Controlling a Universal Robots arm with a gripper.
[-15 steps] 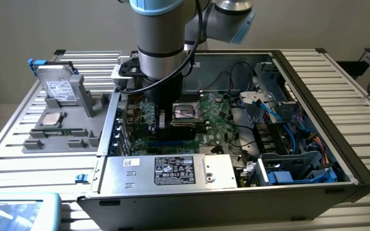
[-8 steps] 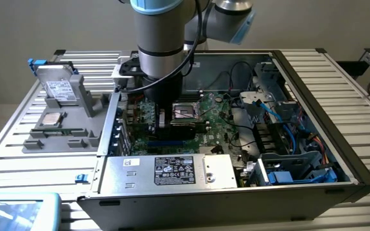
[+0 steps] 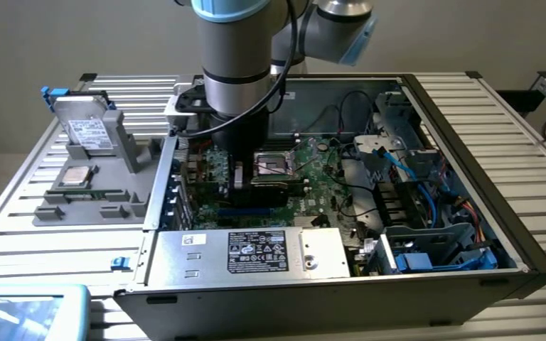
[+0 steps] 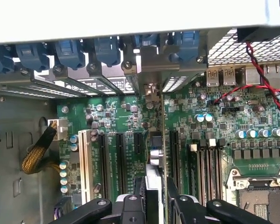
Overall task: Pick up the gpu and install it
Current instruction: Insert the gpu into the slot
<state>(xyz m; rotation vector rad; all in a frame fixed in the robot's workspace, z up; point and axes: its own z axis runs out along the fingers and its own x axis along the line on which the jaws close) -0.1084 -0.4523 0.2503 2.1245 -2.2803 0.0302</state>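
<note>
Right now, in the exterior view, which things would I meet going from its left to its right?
Silver drive with white label → robot arm → blue cable → slatted table

Honestly, nothing here is legible. The power supply [image 3: 193, 266] has a black sticker [image 3: 257, 251] with white print and logos. The drive [image 3: 77, 107] has a white label [image 3: 88, 133]. Both are too small to read.

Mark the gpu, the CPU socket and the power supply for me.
gpu [image 4: 154, 158]: wrist view, near edge of the card.
CPU socket [image 3: 275, 165]: exterior view, middle of the socket.
power supply [image 3: 254, 253]: exterior view, its top label.
</note>
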